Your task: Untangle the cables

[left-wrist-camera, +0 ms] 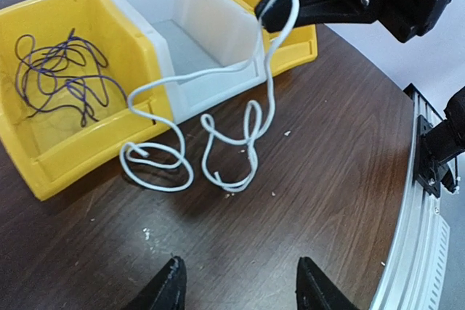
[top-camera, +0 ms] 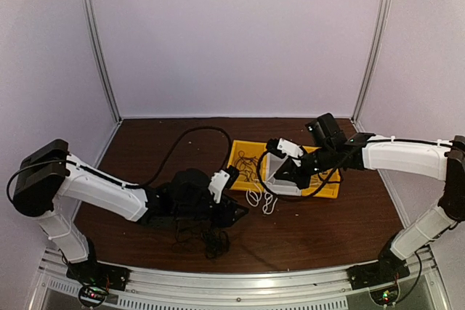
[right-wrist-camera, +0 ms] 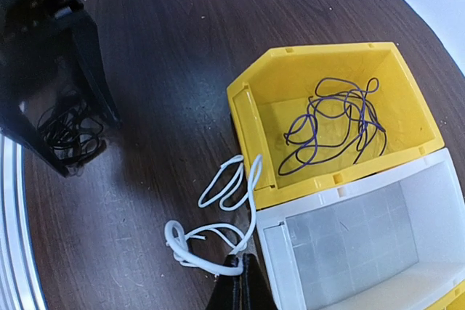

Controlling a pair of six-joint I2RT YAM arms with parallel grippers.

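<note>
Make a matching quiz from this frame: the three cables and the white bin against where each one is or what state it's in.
Things:
1. white cable
2. purple cable
3. black cable
4. white bin

Place or state:
A. empty
B. lying in a yellow bin
C. pinched in the right gripper
D. heaped on the table

Pairs: 1-C, 2-B, 3-D, 4-A

L arm [top-camera: 102,190] lay low, fwd-stretched, w/ L gripper [left-wrist-camera: 236,281] fingers apart & nothing btwn them, while R arm [top-camera: 399,154] reached inward, R gripper [right-wrist-camera: 243,270] pointing down, tips pinched together on white cable [right-wrist-camera: 174,241].
</note>
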